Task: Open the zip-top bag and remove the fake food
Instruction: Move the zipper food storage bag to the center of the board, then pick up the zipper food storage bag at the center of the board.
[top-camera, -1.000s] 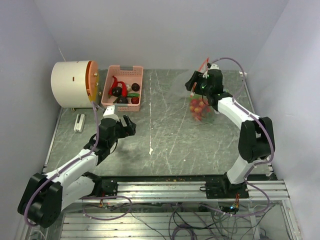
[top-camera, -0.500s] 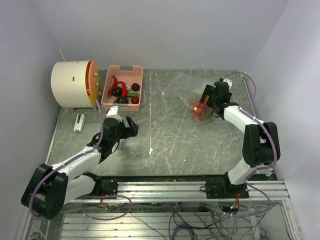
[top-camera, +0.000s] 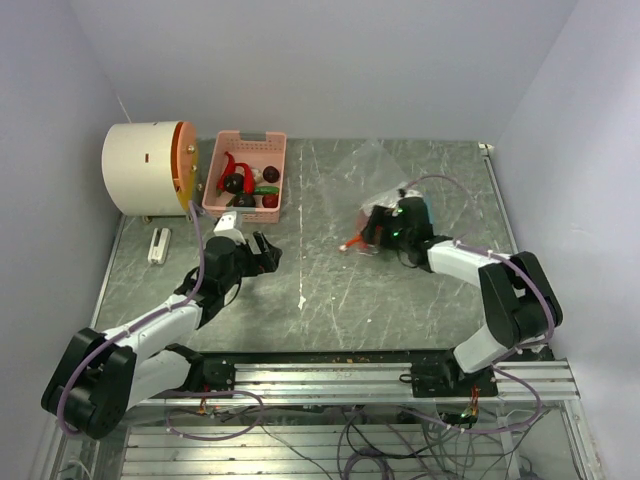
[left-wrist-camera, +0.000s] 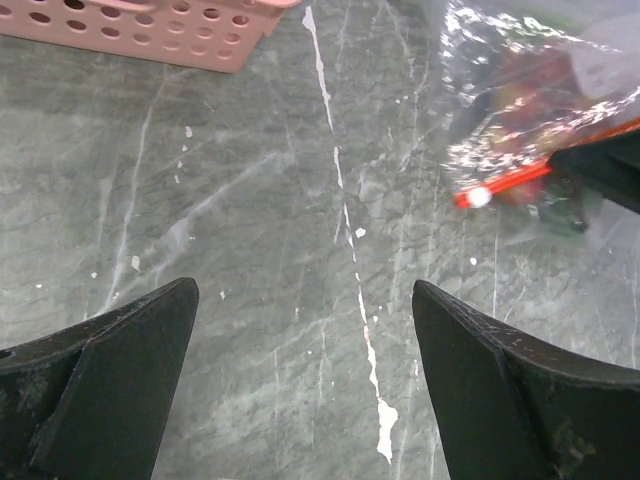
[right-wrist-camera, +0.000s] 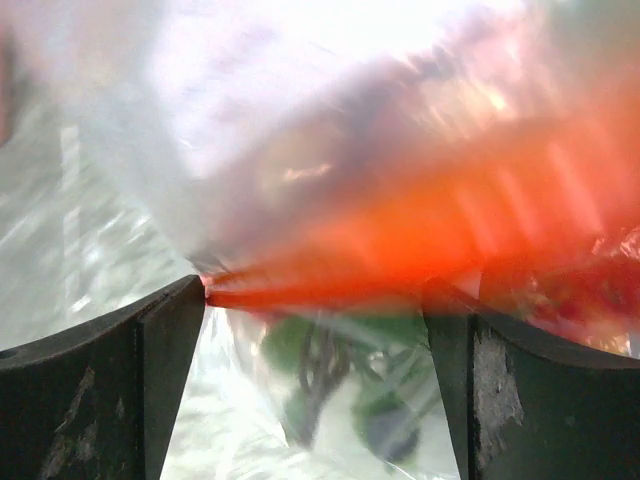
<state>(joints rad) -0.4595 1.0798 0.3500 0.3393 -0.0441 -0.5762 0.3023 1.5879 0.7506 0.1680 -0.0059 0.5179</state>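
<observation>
clear plastic zip-top bag (top-camera: 383, 178), hoisted a second ago, now lies slumped on the table (top-camera: 320, 310), fake food (left-wrist-camera: 520, 95) still sealed inside. right gripper (right-wrist-camera: 315, 300) and left gripper (left-wrist-camera: 303, 290) both gape empty, so the zip likely needs regrasping.

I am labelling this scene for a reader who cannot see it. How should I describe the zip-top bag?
On the grey table, look far right, opposite the pink basket and white drum. The zip-top bag lies crumpled there at the right pincer: the only clear plastic thing, with a red zip strip.
</observation>
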